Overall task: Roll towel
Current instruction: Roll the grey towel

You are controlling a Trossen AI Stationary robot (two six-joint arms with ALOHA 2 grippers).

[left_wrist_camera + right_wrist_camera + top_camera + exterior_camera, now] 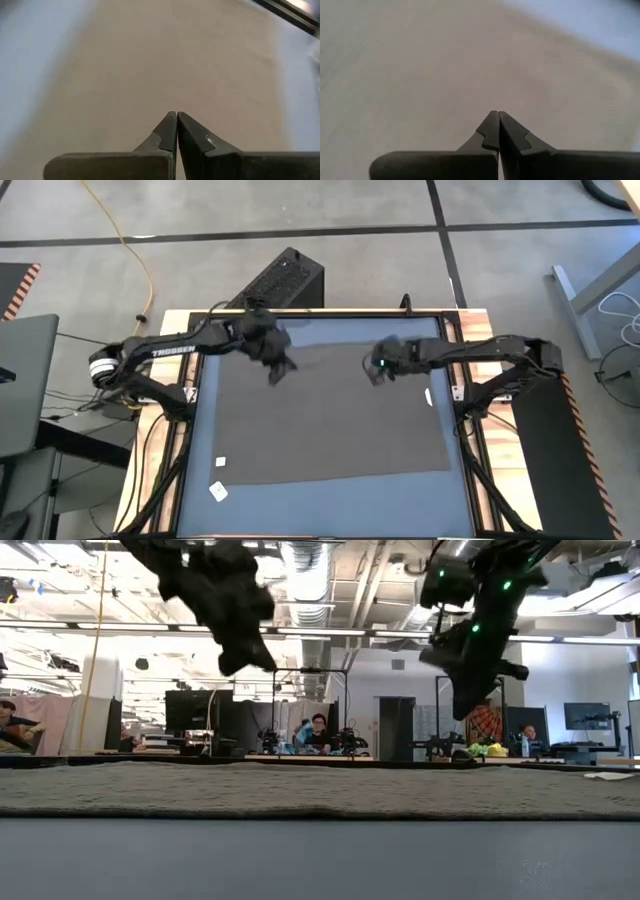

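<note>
The taupe towel (325, 415) lies spread flat on the blue table top, and shows as a low grey-brown band in the low view (320, 790). A small white tag (430, 395) sits at its right edge. My left gripper (280, 372) hangs shut and empty above the towel's far left part; its fingers meet in the left wrist view (176, 120). My right gripper (378, 375) hangs shut and empty above the towel's far right part; its fingers meet in the right wrist view (498, 120). In the low view both grippers (240, 660) (465, 705) are well clear of the cloth.
One small white label lies on the blue table top just below the towel's near left corner. A black box (285, 280) stands behind the table's far edge. People sit at desks in the room behind (318, 732).
</note>
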